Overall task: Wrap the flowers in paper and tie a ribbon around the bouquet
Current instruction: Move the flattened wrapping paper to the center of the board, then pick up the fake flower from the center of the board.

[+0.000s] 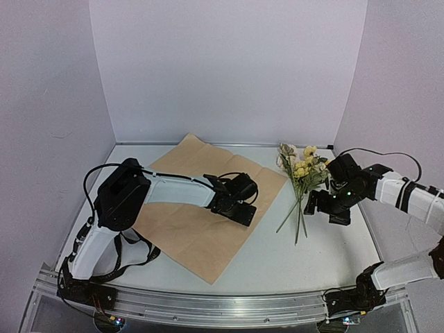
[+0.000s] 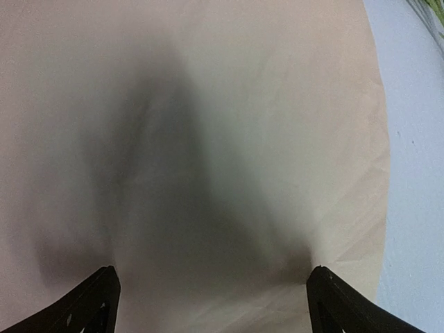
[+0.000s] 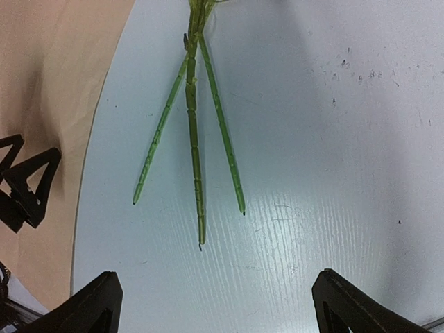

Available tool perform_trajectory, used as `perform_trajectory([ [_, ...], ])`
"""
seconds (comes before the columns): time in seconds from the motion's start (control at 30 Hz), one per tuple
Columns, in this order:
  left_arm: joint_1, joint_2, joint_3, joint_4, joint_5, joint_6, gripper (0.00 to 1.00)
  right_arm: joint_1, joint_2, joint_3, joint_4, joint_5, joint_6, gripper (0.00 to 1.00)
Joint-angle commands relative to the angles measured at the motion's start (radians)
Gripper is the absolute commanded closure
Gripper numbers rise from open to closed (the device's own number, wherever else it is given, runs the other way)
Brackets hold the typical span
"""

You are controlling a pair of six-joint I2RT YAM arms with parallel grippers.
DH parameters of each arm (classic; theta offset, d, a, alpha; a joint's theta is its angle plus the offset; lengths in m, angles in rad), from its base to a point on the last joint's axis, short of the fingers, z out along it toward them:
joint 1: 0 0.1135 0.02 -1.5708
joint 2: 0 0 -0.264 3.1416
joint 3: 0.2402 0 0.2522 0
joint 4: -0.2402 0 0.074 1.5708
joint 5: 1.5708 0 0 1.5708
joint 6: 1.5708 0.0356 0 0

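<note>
Left jaws wide open, empty, low over tan face of paper point(image 1: 187, 229) near its right edge. Right jaws likewise fully apart, gripping nothing, above bare tabletop point(image 1: 277, 257), stem ends just ahead. Flowers point(image 1: 303, 170) lying flat just beside paper's right edge, blooms toward far wall.

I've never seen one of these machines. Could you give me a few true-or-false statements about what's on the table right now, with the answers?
1. The paper lies spread out, tan side up. True.
2. The flowers lie on the paper. False: they lie on the bare table beside it.
3. The right pincer is clamped on the stems. False: it is open and holds nothing; the stems lie free ahead of it.
4. The left pincer is open above the paper. True.
</note>
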Motion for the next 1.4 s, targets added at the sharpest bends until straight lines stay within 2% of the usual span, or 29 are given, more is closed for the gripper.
perform_trajectory([
  [0.0,-0.044,-0.009,-0.017,-0.032,-0.035,0.024,0.04,-0.011,0.000,0.008,-0.006,0.038,-0.002,0.02],
  [0.33,-0.138,-0.084,-0.215,0.007,0.019,0.034,0.05,-0.028,0.120,0.090,-0.006,0.078,-0.033,0.02],
  [0.53,-0.151,-0.119,-0.239,0.027,0.037,0.023,0.04,-0.039,0.272,0.227,-0.009,0.099,-0.070,0.03],
  [0.8,-0.106,-0.202,-0.155,-0.029,-0.005,-0.041,0.02,-0.095,0.526,0.422,-0.009,0.036,-0.107,0.25],
  [0.87,-0.083,-0.246,-0.175,-0.019,0.010,-0.051,0.02,-0.101,0.592,0.471,-0.010,0.024,-0.108,0.32],
  [1.1,0.000,-0.340,-0.320,0.035,0.105,-0.078,0.02,-0.104,0.779,0.659,-0.098,0.053,-0.097,0.41],
  [1.37,0.033,-0.357,-0.403,0.061,0.152,-0.076,0.03,-0.104,0.897,0.727,-0.150,0.072,-0.055,0.54],
])
